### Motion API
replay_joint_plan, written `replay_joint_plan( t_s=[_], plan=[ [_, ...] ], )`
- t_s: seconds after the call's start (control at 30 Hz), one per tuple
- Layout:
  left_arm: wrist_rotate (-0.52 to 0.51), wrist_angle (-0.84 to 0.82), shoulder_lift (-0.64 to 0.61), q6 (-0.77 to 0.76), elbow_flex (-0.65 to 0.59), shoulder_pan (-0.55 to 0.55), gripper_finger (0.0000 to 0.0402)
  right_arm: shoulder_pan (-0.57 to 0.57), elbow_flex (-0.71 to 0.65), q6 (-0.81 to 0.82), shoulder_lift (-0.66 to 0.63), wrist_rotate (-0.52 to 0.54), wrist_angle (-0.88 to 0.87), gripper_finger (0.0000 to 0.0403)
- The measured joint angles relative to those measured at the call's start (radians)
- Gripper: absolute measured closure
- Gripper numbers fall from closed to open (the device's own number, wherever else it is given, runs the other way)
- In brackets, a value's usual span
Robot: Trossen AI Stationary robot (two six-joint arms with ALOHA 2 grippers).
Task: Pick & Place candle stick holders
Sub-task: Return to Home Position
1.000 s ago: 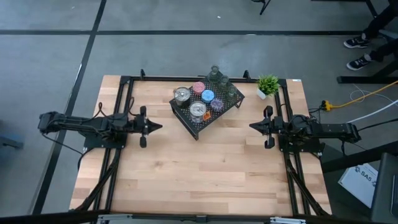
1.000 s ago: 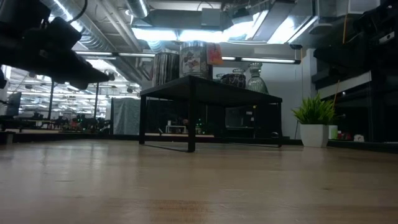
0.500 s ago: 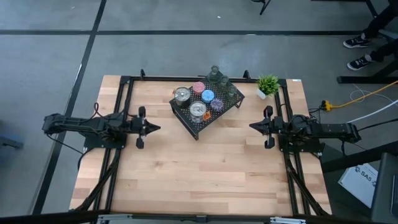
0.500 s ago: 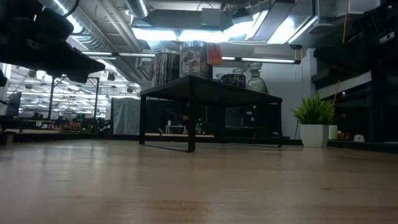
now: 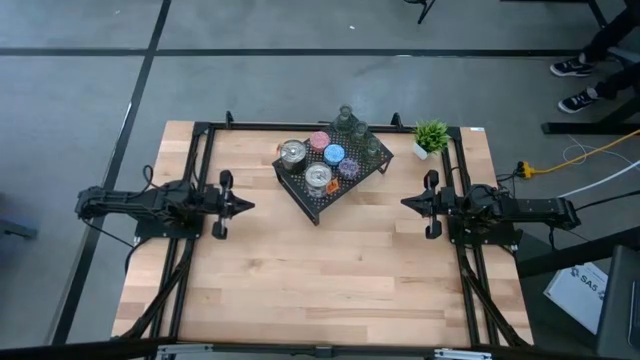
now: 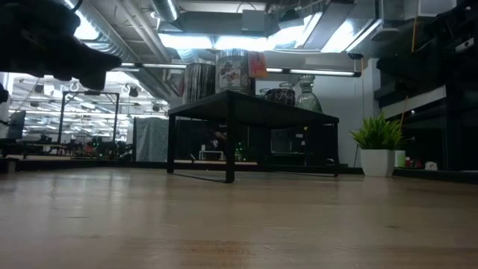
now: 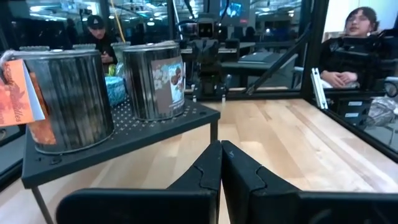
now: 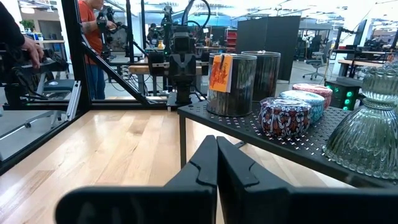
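Left pincer [image 5: 247,205], shut tight on nothing, has slid back from the rack [image 5: 312,207] over the last second; right pincer [image 5: 405,203], likewise closed and empty, waits on the rack's opposite side. I judge placing finished, arms homing. Table [image 5: 330,290] in front of the rack lies open, ample room. Both tips are well apart from the rack's edges. Holders [image 5: 333,153] sit on the rack; plant [image 5: 431,135] near its right corner.
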Motion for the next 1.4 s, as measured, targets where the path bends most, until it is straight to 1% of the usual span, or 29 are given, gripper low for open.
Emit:
replay_joint_plan(
  t_s=[0.2,1.4],
  plan=[
    [0.012,-0.003,-0.029,0.000,0.000,0.000,0.0398,0.000,0.000,0.000,0.000,0.000,0.000,0.0402],
    [0.024,-0.004,-0.030,-0.027,0.000,0.000,0.0398,0.000,0.000,0.000,0.000,0.000,0.000,0.0402]
  ],
)
